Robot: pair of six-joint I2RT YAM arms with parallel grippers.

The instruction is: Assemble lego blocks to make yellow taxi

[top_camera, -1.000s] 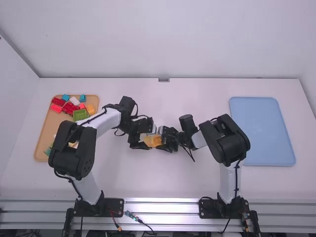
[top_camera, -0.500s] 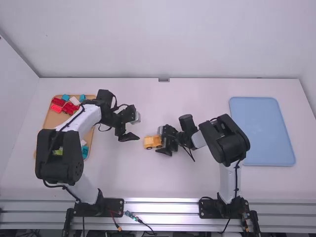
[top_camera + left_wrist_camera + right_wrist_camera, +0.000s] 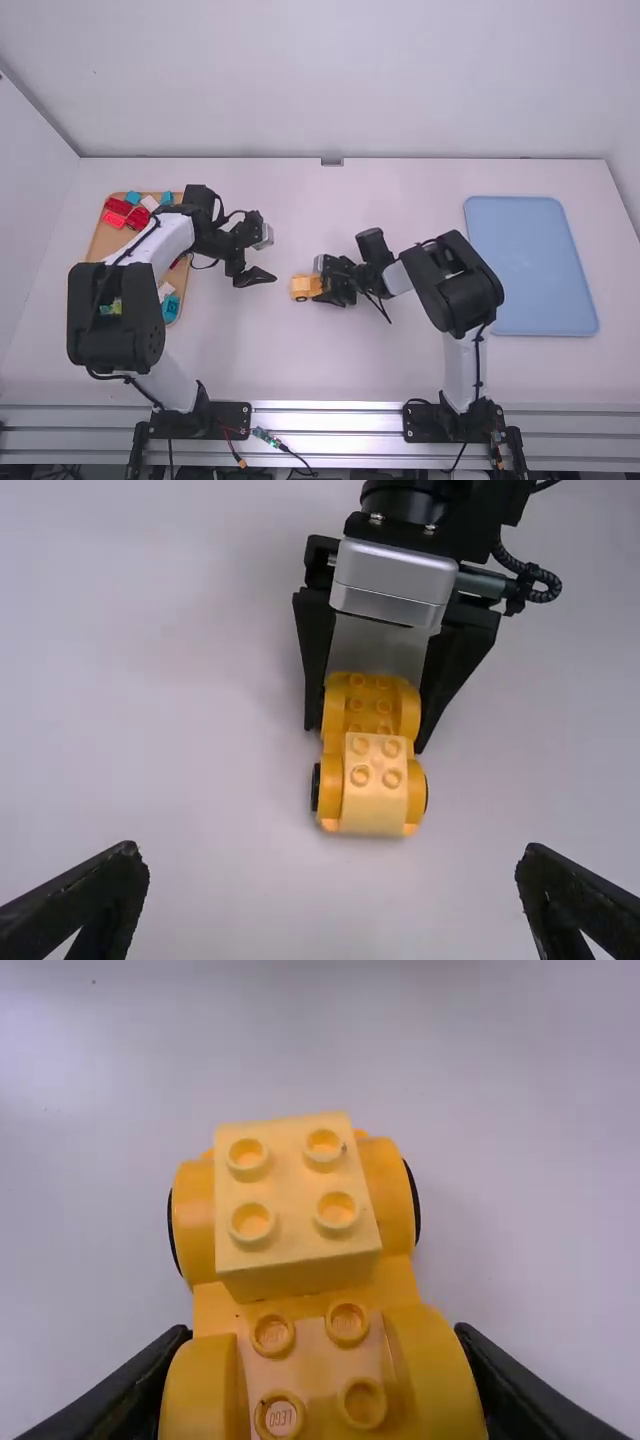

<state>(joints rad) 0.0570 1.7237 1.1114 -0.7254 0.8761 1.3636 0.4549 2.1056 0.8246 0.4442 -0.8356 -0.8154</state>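
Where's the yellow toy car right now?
In the high view, the yellow toy car is near mid-table, held between the fingers of the right end effector.

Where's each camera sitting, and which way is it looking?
High view: fixed above and behind the arms, looking forward and down at the table; both arms show.
Left wrist view: on the left wrist, looking down at the car; the open left hand shows, and the right hand too.
Right wrist view: on the right wrist, looking down closely at the car; the right hand's fingers grip it.
Both wrist views share the car.
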